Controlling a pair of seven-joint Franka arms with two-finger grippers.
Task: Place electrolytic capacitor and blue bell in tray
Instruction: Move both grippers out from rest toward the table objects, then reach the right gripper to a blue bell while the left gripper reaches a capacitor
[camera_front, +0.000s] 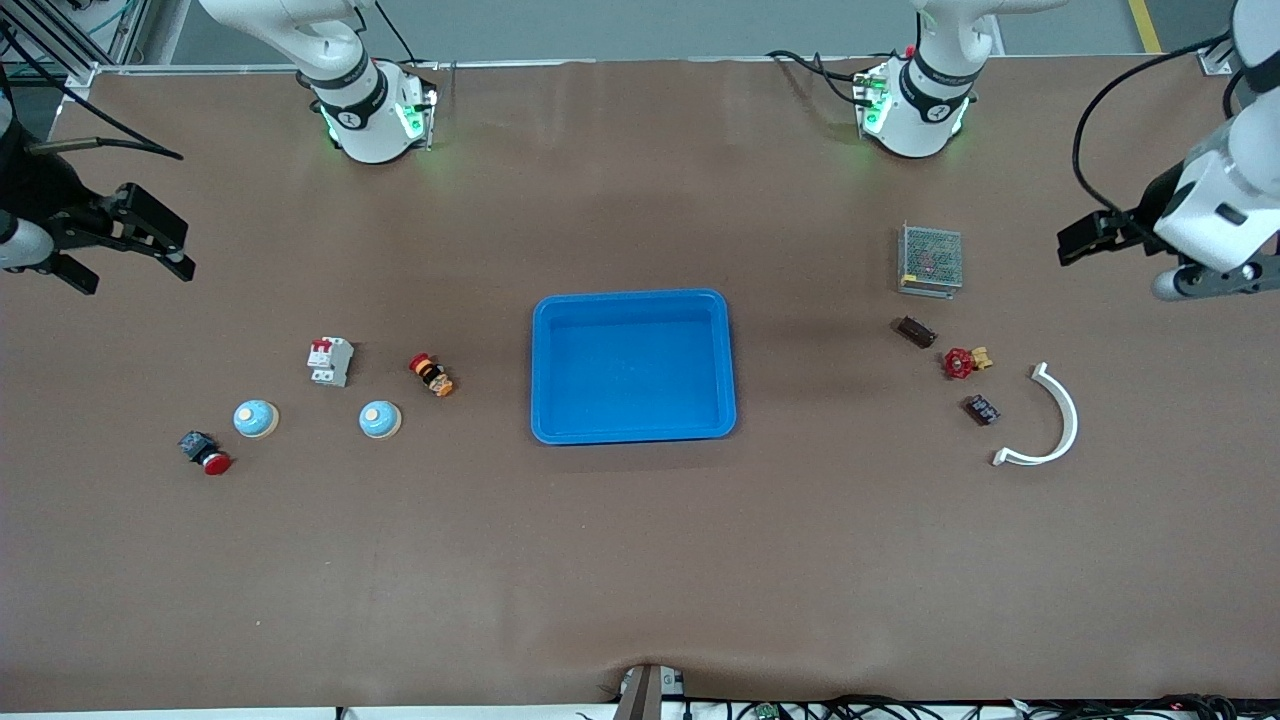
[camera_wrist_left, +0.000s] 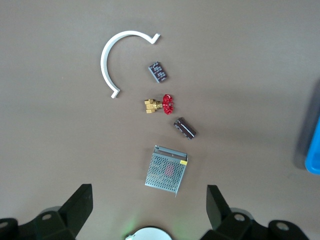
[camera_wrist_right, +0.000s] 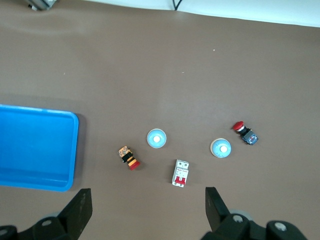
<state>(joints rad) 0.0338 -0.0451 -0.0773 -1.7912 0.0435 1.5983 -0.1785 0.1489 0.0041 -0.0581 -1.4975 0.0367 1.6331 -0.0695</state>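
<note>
The bright blue tray (camera_front: 632, 297) lies empty at the table's middle. The electrolytic capacitor (camera_front: 914, 331), a dark brown cylinder, lies on its side toward the left arm's end; it also shows in the left wrist view (camera_wrist_left: 185, 128). Two blue bells (camera_front: 255, 418) (camera_front: 380, 419) stand toward the right arm's end; both also show in the right wrist view (camera_wrist_right: 220, 148) (camera_wrist_right: 156, 138). My left gripper (camera_front: 1090, 245) (camera_wrist_left: 148, 205) is open and empty, high over the left arm's end. My right gripper (camera_front: 140, 272) (camera_wrist_right: 148, 207) is open and empty, high over the right arm's end.
Near the bells lie a white circuit breaker (camera_front: 330, 361), an orange and black part (camera_front: 431, 375) and a red push button (camera_front: 205, 452). Near the capacitor lie a metal mesh box (camera_front: 930, 259), a red-handled valve (camera_front: 963, 362), a small dark block (camera_front: 982, 409) and a white curved strip (camera_front: 1050, 420).
</note>
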